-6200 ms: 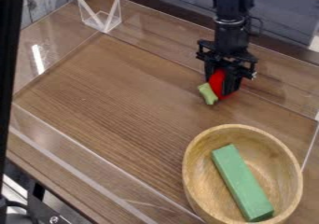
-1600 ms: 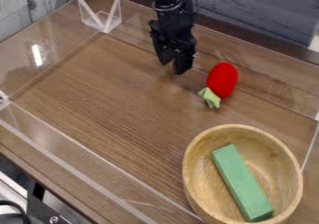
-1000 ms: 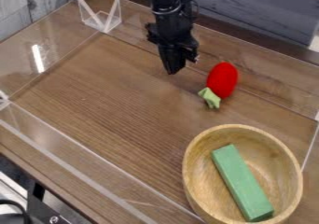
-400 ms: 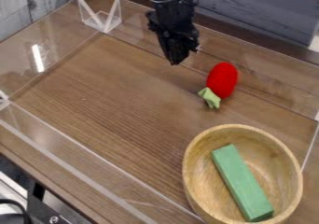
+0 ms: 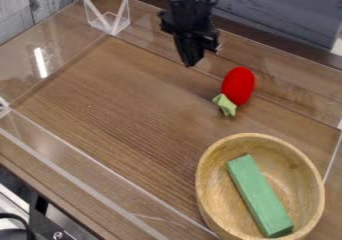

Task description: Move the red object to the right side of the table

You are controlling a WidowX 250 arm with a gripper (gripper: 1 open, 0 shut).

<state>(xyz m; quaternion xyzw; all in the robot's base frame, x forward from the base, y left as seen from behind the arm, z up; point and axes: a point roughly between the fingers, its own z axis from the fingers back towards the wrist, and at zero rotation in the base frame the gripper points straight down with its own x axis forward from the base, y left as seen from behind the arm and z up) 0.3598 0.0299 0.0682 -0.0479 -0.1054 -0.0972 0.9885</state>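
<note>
Bench: wood-grain bench (image 5: 107, 104), clear walls.
Jaws: gripper (image 5: 194, 58) closed on nothing, above the bench.
Red object: red object (image 5: 237, 85) lies free, near wooden bowl (image 5: 221, 164).

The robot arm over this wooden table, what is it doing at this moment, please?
A single robot arm hangs over the far part of the table with its fingers shut and holding nothing. The red object, a small strawberry-shaped toy, lies free on the wood to the right of the fingers, apart from them. Nearer the camera, a round wooden bowl holds a green block. Nothing is being gripped right now.
</note>
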